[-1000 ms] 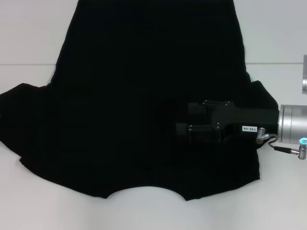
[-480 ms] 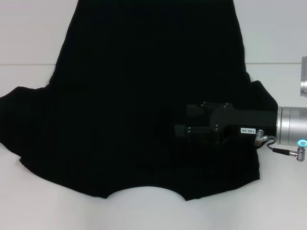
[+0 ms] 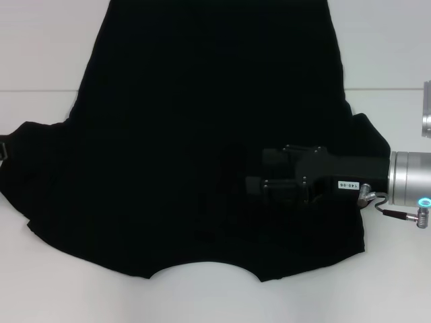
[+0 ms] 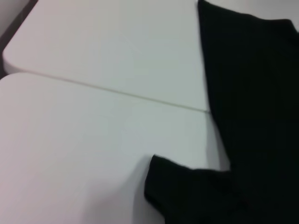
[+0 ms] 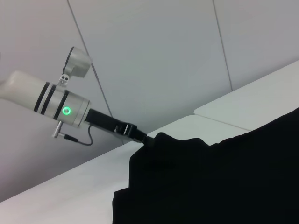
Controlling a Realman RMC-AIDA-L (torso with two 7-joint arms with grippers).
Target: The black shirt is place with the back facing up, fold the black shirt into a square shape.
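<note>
Head view: white table (image 3: 397,282) bears the black shirt (image 3: 202,134), spread flat, neckline nearest the robot. Right gripper (image 3: 259,171) sits over the shirt's right part; fingers wide open. Left gripper (image 3: 5,149) at the left sleeve edge.

Left wrist view: sleeve (image 4: 191,196) on table.

Right wrist view: left gripper (image 5: 140,136) touches shirt; grip unclear.

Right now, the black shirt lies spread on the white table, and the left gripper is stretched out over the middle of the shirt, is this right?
Not quite: the arm stretched over the black shirt is the right one. The head view shows the right gripper reaching in from the right side, above the shirt. The left gripper only shows at the sleeve edge. The shirt does lie spread on the white table.
</note>
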